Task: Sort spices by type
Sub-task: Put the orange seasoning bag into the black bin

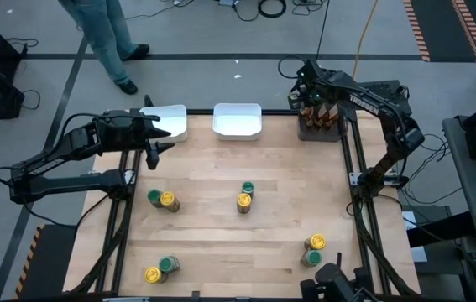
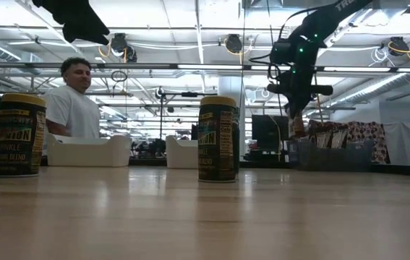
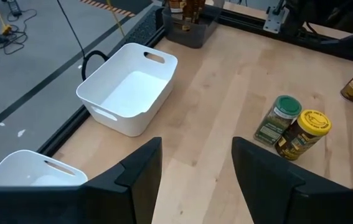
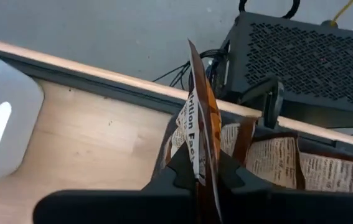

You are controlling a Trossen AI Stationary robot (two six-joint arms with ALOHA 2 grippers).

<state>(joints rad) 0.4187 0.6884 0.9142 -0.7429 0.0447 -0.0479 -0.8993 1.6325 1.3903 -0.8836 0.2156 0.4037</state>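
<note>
High view: we find the right gripper at the far right corner, over the dark bin of packets. Its fingers are clamped on a brown-orange packet, held edge-up above the bin. We find the left gripper at the far left beside a white tray, fingers apart and empty. Yellow-lidded jars and green-lidded jars stand in four pairs on the table.
</note>
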